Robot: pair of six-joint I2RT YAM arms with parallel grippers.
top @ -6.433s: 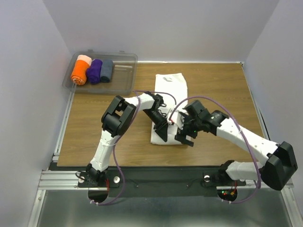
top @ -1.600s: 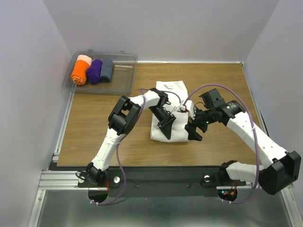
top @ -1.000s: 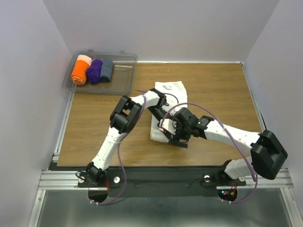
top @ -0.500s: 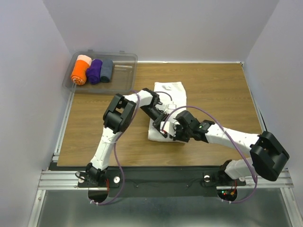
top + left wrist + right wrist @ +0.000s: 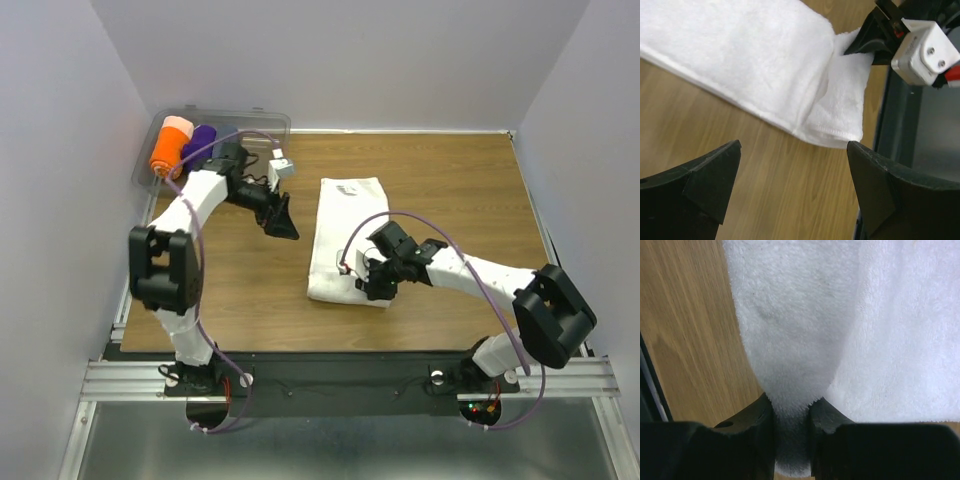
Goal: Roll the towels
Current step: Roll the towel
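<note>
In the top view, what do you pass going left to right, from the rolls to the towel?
Orange roll → purple roll → left fingers → towel.

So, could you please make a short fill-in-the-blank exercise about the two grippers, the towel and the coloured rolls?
1. The right gripper has its jaws closed on the near edge of the towel, whose colour is ____.
2. The left gripper hangs apart from the towel with its jaws ____.
3. In the top view, the orange roll lies to the ____ of the purple roll.
Missing words: white; open; left.
</note>
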